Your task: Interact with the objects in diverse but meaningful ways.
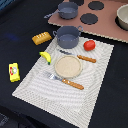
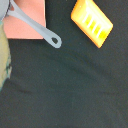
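Observation:
In the exterior view a golden-brown bread loaf (image 1: 41,38) lies on the dark table beside the striped mat. A yellow banana (image 1: 46,57) lies on the mat's edge. A red tomato (image 1: 89,45) sits on the mat's far side. A yellow packet with red print (image 1: 14,72) lies on the table at the exterior view's left. One grey-blue pot (image 1: 67,36) stands at the mat's far edge, and another (image 1: 67,9) stands on the pink stove board. The wrist view shows the bread loaf (image 2: 91,22) and a grey pot handle (image 2: 42,31). A gripper finger shows at the wrist view's left edge.
A tan plate (image 1: 68,66) lies on the striped mat (image 1: 35,85), with a wooden-handled fork (image 1: 65,80) and knife (image 1: 80,56) beside it. The pink stove board (image 1: 107,27) has black burners and a pale pot (image 1: 123,16) at the exterior view's right. A blurred pale shape (image 2: 4,60) sits at the wrist view's edge.

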### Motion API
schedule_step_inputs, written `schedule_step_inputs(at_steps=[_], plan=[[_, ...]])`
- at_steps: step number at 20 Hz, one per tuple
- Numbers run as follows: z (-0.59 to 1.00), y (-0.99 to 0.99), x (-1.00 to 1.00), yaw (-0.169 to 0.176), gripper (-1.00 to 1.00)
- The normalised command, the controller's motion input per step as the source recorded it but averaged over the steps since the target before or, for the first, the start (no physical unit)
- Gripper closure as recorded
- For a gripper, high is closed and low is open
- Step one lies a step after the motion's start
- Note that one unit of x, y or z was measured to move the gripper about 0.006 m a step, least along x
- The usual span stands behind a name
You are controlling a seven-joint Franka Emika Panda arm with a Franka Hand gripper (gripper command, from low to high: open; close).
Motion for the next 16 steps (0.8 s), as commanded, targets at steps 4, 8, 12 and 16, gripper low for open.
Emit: schedule_step_inputs(at_steps=[4,8,12,16], plan=[[0.0,0.0,0.04,0.0,-1.0],[-0.12,-0.11,0.22,0.0,-1.0],[-0.32,-0.35,0.23,0.002,-1.0],[-0.46,-0.48,0.11,0.021,-1.0]])
